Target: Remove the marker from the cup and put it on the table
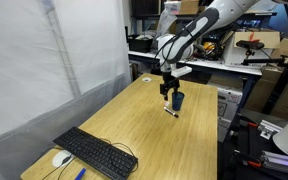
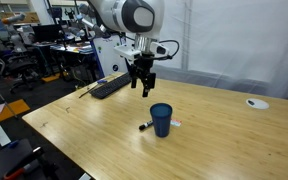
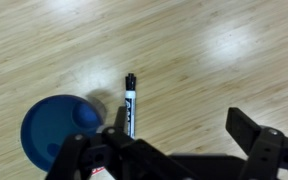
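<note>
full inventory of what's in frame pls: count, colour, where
table: 1, light wood, centre of scene
cup: 1, dark blue, upright mid-table
marker: 1, black, lying flat on the table beside the cup
keyboard: 1, black, at one end of the table
cable grommet: 1, white, next to the keyboard
blue stick: 1, bright blue, table edge by the keyboard
arm: 1, white, reaching over the table
end effector: 1, black, open and empty, above the table near the cup
</note>
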